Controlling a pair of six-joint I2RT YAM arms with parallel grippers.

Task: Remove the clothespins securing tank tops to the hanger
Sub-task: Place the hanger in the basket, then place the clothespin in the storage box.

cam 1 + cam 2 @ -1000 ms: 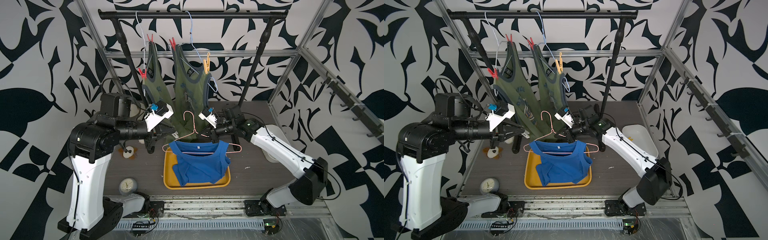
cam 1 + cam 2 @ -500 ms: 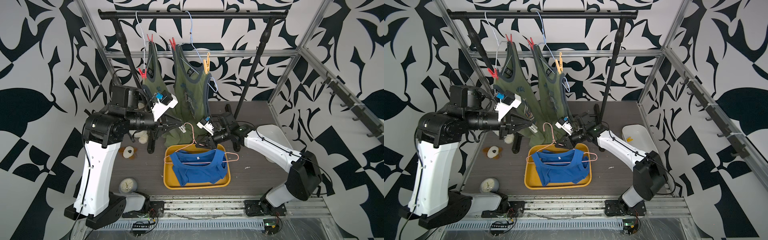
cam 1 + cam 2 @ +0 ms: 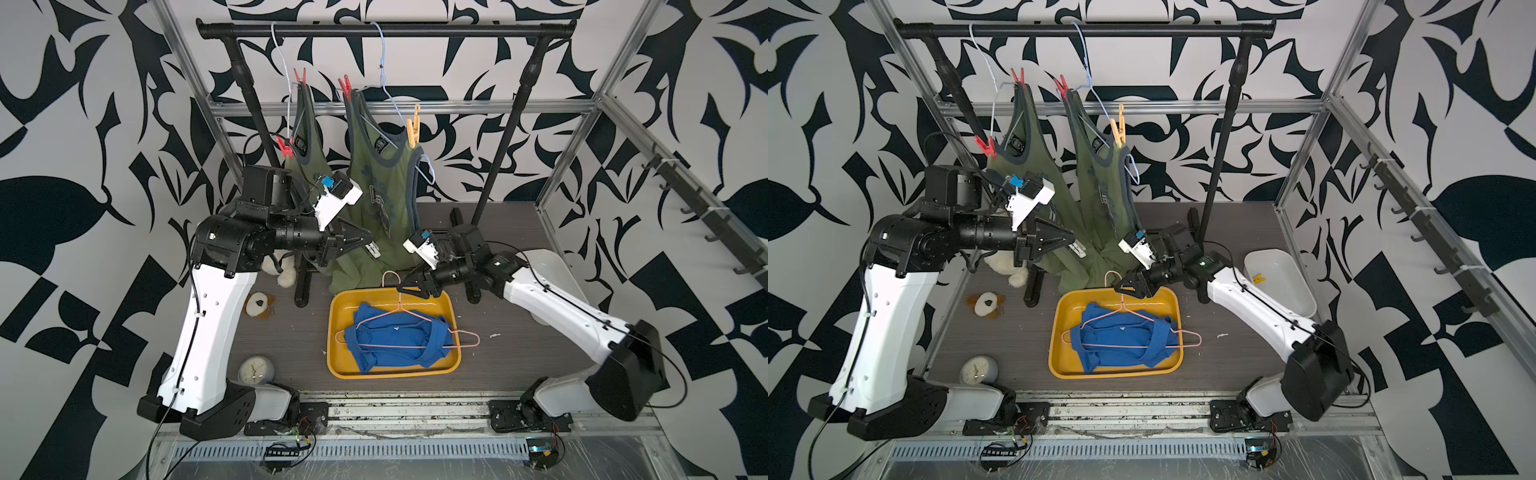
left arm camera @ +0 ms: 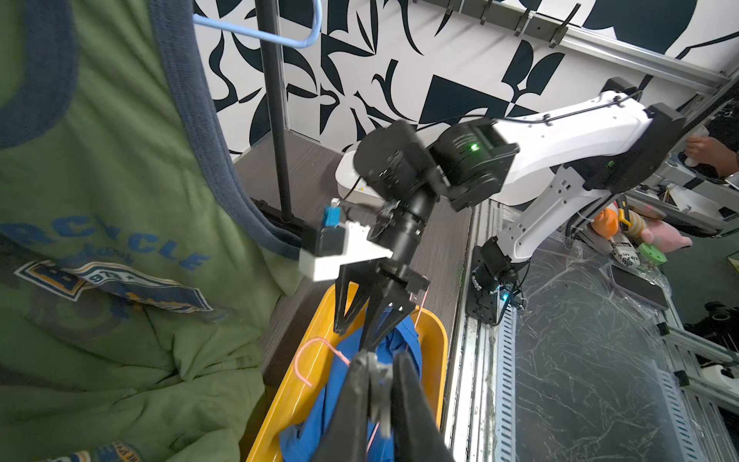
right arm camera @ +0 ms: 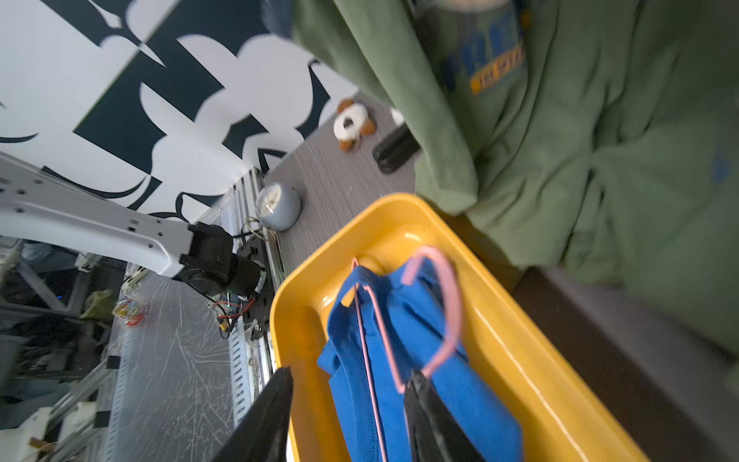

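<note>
Blue top: a second ago it dangled above the tray. Now the blue top (image 3: 395, 347) lies crumpled in the yellow tray (image 3: 390, 372), with its pink hanger (image 5: 451, 308) lying across it and the hook poking up at the far rim.
Right gripper: the right gripper (image 3: 411, 289) has let the hanger go. Its jaws stand apart, just above the hook at the tray's far edge.
Left gripper: the left gripper (image 3: 370, 244) has swung farther back, to the lower part of the green tops. Its jaws are pinched nearly closed on a small pale thing, I think the grey clothespin (image 3: 373, 249), though it is tiny from here.
Pinned as before: two green tops (image 3: 378, 183) hang from the black rail (image 3: 386, 30), held by three red clothespins (image 3: 300, 77) and a yellow clothespin (image 3: 413, 129).
Already off: a second yellow clothespin (image 3: 1258, 279) lies in the white tub (image 3: 1283, 291) on the right.
In the way: the left arm's camera block covers part of the left green top. The green hems bunch on the table against the tray's far rim.
Around: a small clock (image 3: 255, 370) sits near left, and a soft toy (image 3: 257, 304) lies on the left beyond it.
</note>
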